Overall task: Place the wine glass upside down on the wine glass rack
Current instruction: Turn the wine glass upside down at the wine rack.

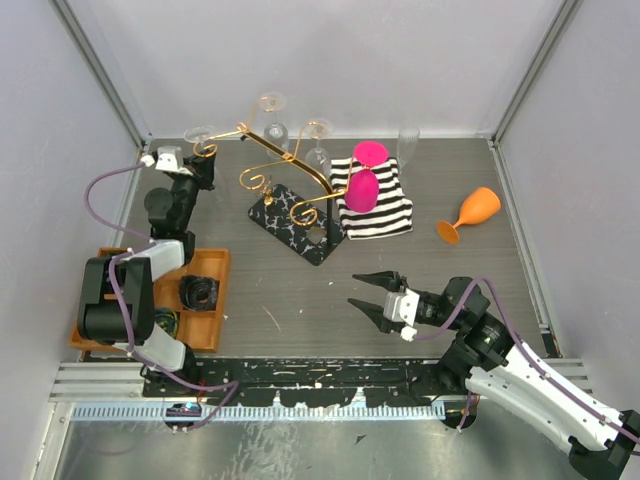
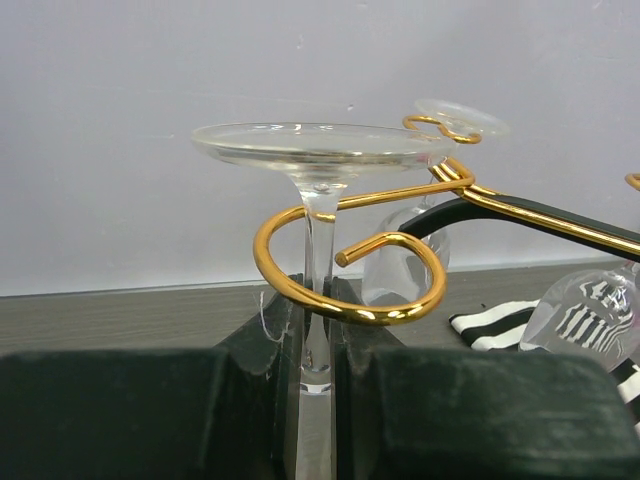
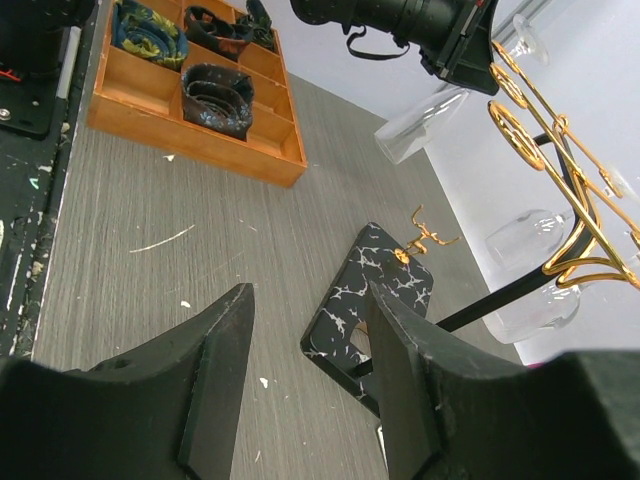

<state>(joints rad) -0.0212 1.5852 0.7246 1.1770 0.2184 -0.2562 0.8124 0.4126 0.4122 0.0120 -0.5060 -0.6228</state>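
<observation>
— What sits nearest the arm bases?

— The right pincer [image 1: 378, 296], well above the grey counter [image 1: 290, 310]. Its jaws stand apart and nothing is between them. Level with it on the left is a wooden tray [image 1: 224, 300] with dark rolled items in its compartments; I cannot tell what they are.

— And past that?

— The wine glass rack [image 1: 290, 190] stands mid-counter. Its black marbled base [image 1: 292, 222] lies flat and the gold wire rises from it towards the back. Just right of the base lies a striped cloth [image 1: 385, 215] with one pink glass hanging upside down from the rack above it. Further right, an orange glass [image 1: 468, 214] lies on its side, well apart from the rack.

— Where is the wine glass?

— At the rack's far left end, upside down, foot at the top. The left pincer [image 2: 316, 375] is clamped on the stem of the wine glass [image 2: 320, 148]. The stem runs through the loop of a gold scroll hook [image 2: 345, 300], and the foot stands above the wire, not resting on it. From the right wrist camera the bowl shows below the pincer.

— Anything else on the rack?

— Two other clear glasses [image 1: 272, 118] hang inverted from the hooks nearer the back wall.
</observation>
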